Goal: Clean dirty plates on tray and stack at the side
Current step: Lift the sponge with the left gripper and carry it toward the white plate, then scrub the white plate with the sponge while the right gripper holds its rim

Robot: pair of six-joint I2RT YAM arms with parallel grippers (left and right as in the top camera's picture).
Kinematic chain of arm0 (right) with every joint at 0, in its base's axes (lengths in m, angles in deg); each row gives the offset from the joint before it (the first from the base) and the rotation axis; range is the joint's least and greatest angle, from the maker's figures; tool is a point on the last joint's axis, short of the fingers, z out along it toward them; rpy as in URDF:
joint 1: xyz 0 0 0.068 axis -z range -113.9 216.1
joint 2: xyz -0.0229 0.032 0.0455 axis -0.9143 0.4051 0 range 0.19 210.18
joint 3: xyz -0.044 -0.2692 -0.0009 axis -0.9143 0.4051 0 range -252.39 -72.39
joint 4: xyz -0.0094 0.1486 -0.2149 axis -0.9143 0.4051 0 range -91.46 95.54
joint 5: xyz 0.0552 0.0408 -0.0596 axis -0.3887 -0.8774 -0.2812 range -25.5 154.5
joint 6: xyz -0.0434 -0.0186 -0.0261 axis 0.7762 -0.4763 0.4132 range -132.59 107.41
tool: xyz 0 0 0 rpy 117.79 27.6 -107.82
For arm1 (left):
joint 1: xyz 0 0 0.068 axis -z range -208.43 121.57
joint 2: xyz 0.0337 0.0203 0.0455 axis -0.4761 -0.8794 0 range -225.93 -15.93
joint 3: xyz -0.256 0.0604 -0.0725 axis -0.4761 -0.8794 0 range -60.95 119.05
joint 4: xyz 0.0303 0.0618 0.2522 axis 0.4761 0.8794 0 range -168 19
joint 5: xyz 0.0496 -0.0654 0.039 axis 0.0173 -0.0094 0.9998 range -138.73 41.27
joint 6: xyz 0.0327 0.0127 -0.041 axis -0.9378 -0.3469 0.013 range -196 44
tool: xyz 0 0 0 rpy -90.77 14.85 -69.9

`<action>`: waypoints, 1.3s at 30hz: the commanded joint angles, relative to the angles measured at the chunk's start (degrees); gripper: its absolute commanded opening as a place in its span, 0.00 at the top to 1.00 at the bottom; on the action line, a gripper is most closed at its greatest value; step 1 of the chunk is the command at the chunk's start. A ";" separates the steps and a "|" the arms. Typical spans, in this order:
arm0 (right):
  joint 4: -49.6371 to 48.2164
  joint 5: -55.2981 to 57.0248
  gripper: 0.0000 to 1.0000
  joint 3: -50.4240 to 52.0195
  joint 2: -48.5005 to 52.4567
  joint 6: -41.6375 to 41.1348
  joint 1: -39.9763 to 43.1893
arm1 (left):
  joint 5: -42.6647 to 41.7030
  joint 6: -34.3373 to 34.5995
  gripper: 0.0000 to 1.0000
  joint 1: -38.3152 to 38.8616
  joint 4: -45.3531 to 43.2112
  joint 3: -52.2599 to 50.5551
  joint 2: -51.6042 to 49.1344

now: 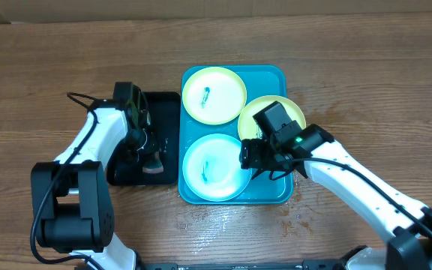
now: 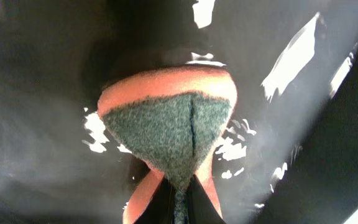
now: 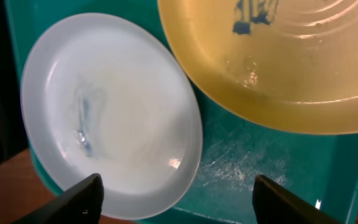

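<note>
The turquoise tray [image 1: 276, 191] holds three plates. One yellow-green plate [image 1: 214, 94] lies at the tray's far end. A second yellow-green plate [image 1: 294, 111] lies at the right, partly under my right arm, with a blue smear showing in the right wrist view [image 3: 278, 62]. The pale cyan plate [image 1: 208, 169] lies at the near end, faintly smeared [image 3: 110, 112]. My right gripper [image 1: 265, 156] is open and empty just above the tray [image 3: 241, 168], its jaws [image 3: 176, 202] straddling the cyan plate's right rim. My left gripper [image 1: 150, 157] is shut on an orange sponge with a green pad [image 2: 166, 118].
A black tub [image 1: 163, 105] stands left of the tray, touching its side. My left gripper holds the sponge inside it, and the tub's floor [image 2: 42, 124] looks wet. The brown wood tabletop [image 1: 366, 75] lies around the tray.
</note>
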 commanded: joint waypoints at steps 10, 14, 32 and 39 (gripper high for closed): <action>-5.46 -3.39 0.63 1.01 11.72 6.38 0.00 | -6.51 -2.93 0.96 1.03 11.67 17.33 11.74; -7.39 -3.15 0.84 1.01 13.99 5.31 0.00 | -8.22 -2.91 0.96 3.69 11.78 17.00 12.37; -6.86 5.42 0.96 1.03 14.56 -2.27 0.00 | -8.02 8.26 0.96 27.45 -16.70 -6.19 5.79; -6.38 5.44 0.96 1.03 14.56 -2.25 0.00 | 1.14 11.61 0.96 28.68 -14.16 -6.19 -1.99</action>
